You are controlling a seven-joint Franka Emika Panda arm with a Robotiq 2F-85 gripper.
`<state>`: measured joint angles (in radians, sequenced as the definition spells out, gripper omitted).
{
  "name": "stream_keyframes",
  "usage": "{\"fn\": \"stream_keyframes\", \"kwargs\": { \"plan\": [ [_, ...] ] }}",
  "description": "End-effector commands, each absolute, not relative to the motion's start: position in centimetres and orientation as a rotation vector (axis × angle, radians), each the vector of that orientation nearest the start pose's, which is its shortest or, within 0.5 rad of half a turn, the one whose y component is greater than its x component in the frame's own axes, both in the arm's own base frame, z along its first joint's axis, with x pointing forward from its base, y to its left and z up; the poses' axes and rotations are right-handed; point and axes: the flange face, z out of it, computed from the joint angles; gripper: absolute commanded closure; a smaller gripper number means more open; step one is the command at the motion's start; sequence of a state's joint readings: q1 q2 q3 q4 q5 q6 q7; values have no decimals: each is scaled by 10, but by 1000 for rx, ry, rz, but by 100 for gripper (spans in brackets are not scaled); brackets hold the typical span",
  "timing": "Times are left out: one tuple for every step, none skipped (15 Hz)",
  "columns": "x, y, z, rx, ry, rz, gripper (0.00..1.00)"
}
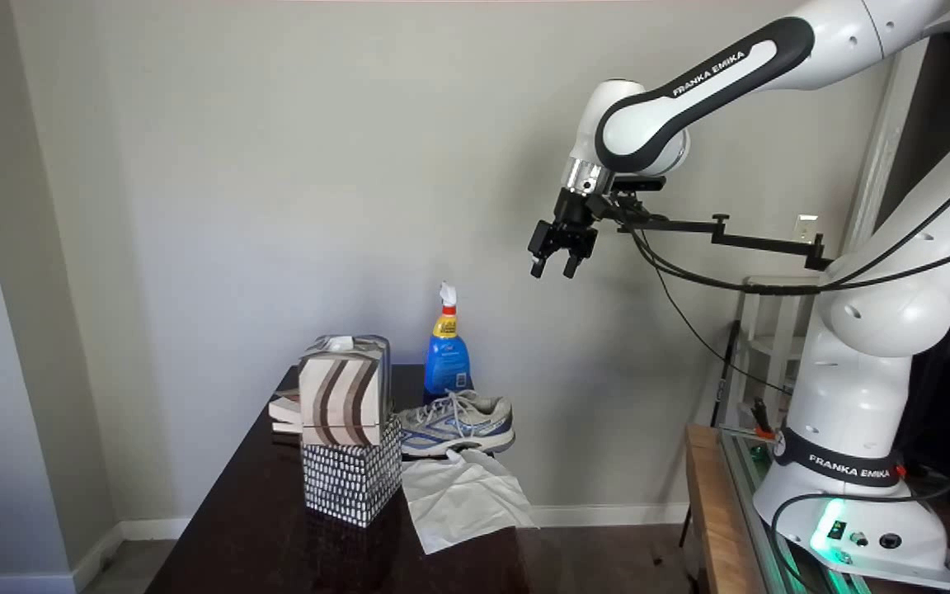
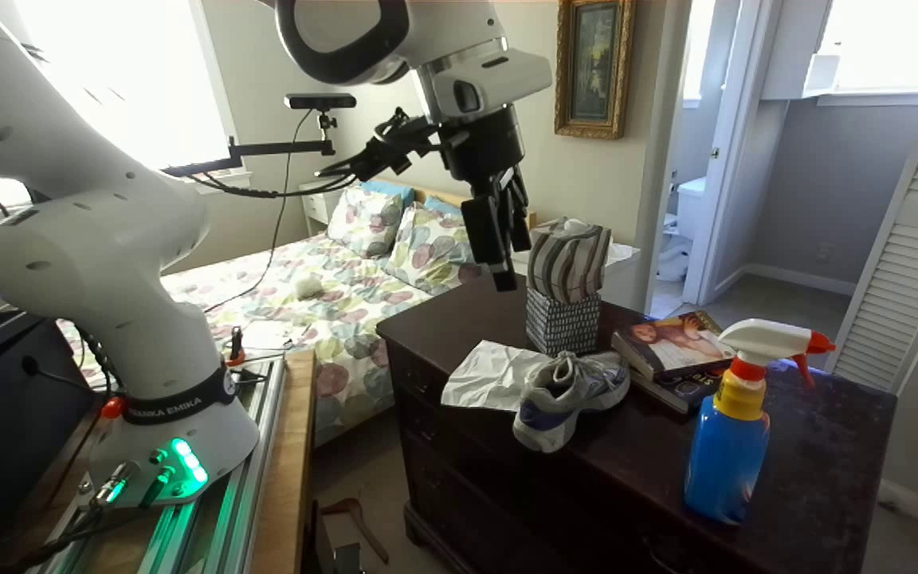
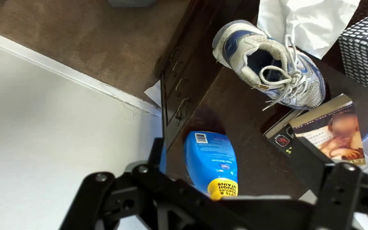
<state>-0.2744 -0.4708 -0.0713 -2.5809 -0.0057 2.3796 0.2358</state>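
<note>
Gripper [image 1: 554, 269] empty, its two fingers spread wide, hangs in the air higher than the dresser [image 1: 252, 528] — it touches nothing. The blue spray bottle [image 3: 211, 159] stands upright on the dresser, its long axis vertical, lower than the gripper and farther out from the robot's base [image 1: 879, 520]. In the wrist view the bottle's body shows between the fingers, with its spray head hidden behind the gripper — the drop between them is hard to judge. Near the bottle are a running shoe [image 2: 574, 391] and a stack of books [image 2: 674, 344], with a striped tissue box [image 1: 339, 400] farther off.
</note>
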Motion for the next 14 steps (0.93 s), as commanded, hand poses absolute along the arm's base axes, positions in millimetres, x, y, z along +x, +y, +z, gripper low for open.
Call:
{"fn": "stream_keyframes", "kwargs": {
  "plan": [
    [391, -147, 452, -2978, 951, -518, 0],
    [393, -152, 453, -2987, 993, -564, 0],
    [394, -154, 459, -2978, 1011, -615, 0],
    [395, -155, 462, -2976, 1015, -647, 0],
    [398, -157, 462, -2978, 1023, -676, 0],
    [402, -159, 461, -2972, 1023, -691, 0],
    [409, -163, 459, -2962, 997, -701, 0],
    [416, -167, 456, -2938, 1000, -709, 0],
    [424, -172, 454, -2930, 990, -736, 0],
    [433, -177, 449, -2926, 976, -746, 0],
    [442, -183, 447, -2925, 964, -767, 0],
    [449, -188, 443, -2936, 955, -780, 0],
    [460, -195, 440, -2948, 939, -790, 0],
    [469, -201, 438, -2955, 926, -804, 0]
  ]
}}
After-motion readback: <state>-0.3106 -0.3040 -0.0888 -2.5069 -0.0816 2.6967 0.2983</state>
